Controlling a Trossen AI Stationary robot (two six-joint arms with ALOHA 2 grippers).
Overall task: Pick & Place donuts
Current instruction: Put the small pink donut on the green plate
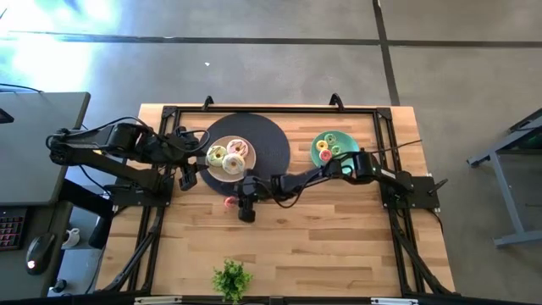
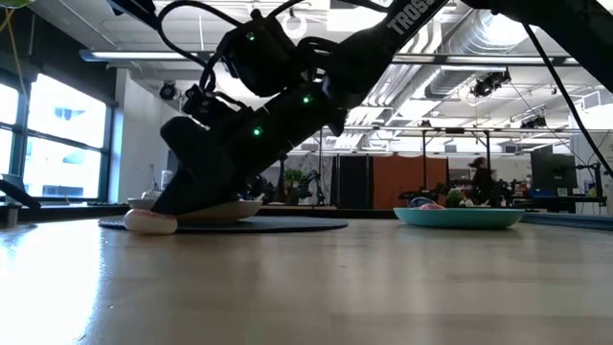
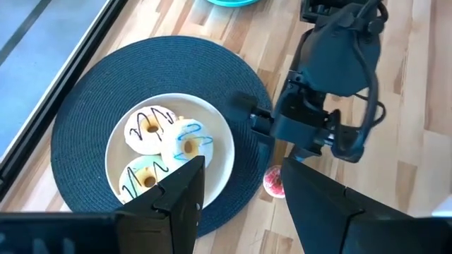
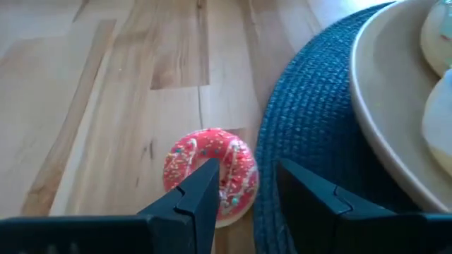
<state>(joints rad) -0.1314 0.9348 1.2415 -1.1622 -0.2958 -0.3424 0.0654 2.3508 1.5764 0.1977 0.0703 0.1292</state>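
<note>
My left gripper (image 1: 188,176), fingers apart, hangs at the left edge of the dark mat (image 1: 275,144); the beige plate (image 1: 229,169) holds three iced donuts (image 1: 236,148). Pink donut (image 4: 210,173): flat on the wood, hole up, touching the mat's near edge. My right gripper (image 4: 244,190), fingers apart and empty, hovers right over it.

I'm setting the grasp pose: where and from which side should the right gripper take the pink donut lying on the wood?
Probably from above, across the ring's band. The pink donut lies flat on bare wood beside the dark mat, so its sides sit low. The open right gripper already straddles one band, one finger over the hole.
</note>
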